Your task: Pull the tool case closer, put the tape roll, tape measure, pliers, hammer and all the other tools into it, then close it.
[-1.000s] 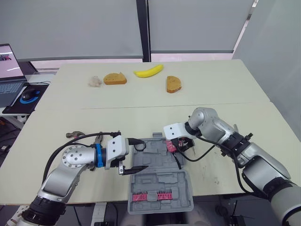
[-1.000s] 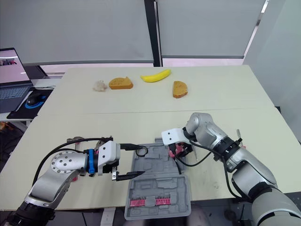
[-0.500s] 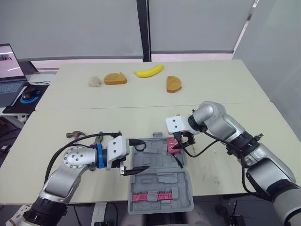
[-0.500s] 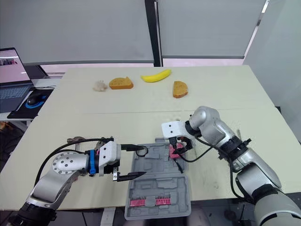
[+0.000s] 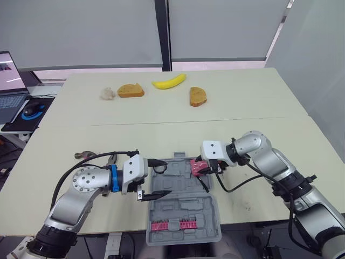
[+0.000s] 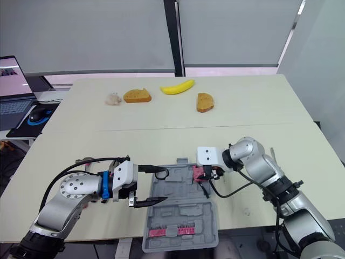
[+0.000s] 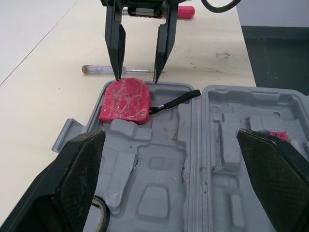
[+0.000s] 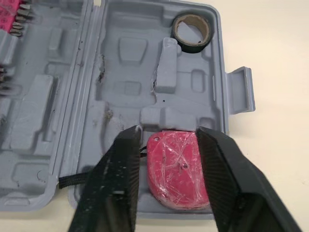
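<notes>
With the tape measure [image 8: 178, 169] seated in the corner recess of the tool case [image 8: 120, 63] and the right pincer [image 8: 170, 131] partly open astride it, the pincer is to be raised straight up so that the strap [image 7: 174, 100] is not snagged.

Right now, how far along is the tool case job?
Done: the tool case lies open at the table's near edge, with the tape roll and the red tape measure in it.
In hand: the right gripper is partly open, straddling the tape measure. The left gripper is open and empty over the case.
Left: the hammer, pliers and screwdriver lie on the table, and the lid is not shut.
</notes>
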